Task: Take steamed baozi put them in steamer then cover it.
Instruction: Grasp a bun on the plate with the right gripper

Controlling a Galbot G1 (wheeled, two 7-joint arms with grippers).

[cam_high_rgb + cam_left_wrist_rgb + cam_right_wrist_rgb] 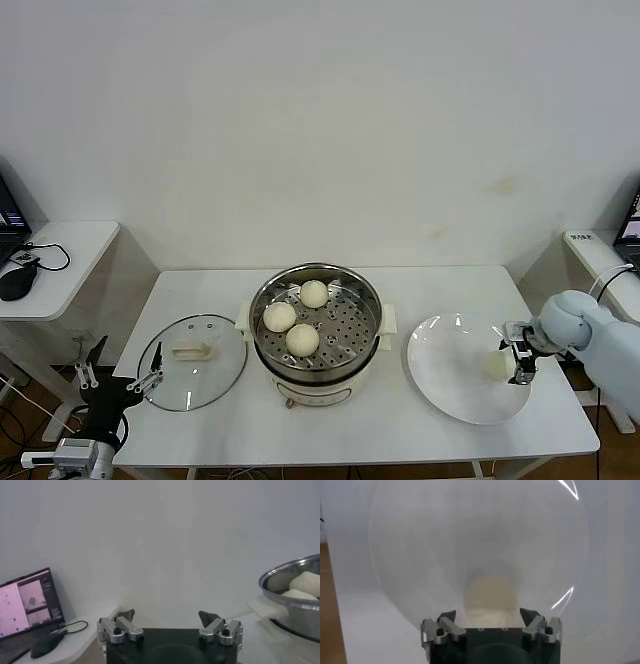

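While your right end effector [521, 360] hangs at the right edge of the counter [390, 420], just over the rim of the white plate [450, 385], its fingers stand apart on either side of the last baozi [497, 366]; in the right wrist view that bun [490, 597] sits just ahead of the fingertips [447, 616], and you cannot tell whether they touch it or grip it. Three baozi [301, 339] already lie on the perforated floor of the steamer [316, 325], which stands mid-counter. To its left, near the counter's front-left corner, the cover [193, 361] lies flat on the counter, cream handle up, right beside the pot. Your left end effector [118, 375] is parked off the counter's left edge, below its front-left corner, fingers spread wide and holding nothing; its wrist view shows the steamer rim [292, 595] off to one side. A side desk [60, 262] with a mouse [17, 283] stands beyond the left edge.
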